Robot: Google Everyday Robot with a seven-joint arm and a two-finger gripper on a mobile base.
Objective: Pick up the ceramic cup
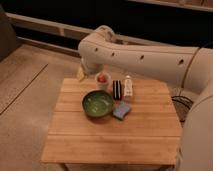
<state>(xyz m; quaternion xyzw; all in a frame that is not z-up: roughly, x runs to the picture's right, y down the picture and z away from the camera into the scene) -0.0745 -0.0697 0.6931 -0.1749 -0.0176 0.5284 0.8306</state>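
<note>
Ceramic cup [102, 79] stands (behind green bowl [97, 104]) well below the gripper [81, 71].

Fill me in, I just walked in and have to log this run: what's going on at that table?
A robot arm reaches over the back of a wooden table, on its way up. Its end effector hangs at the table's back left corner, well above the height of the cup, which stands on the table. A green bowl, a blue sponge, a dark block and a white bottle sit close by.
</note>
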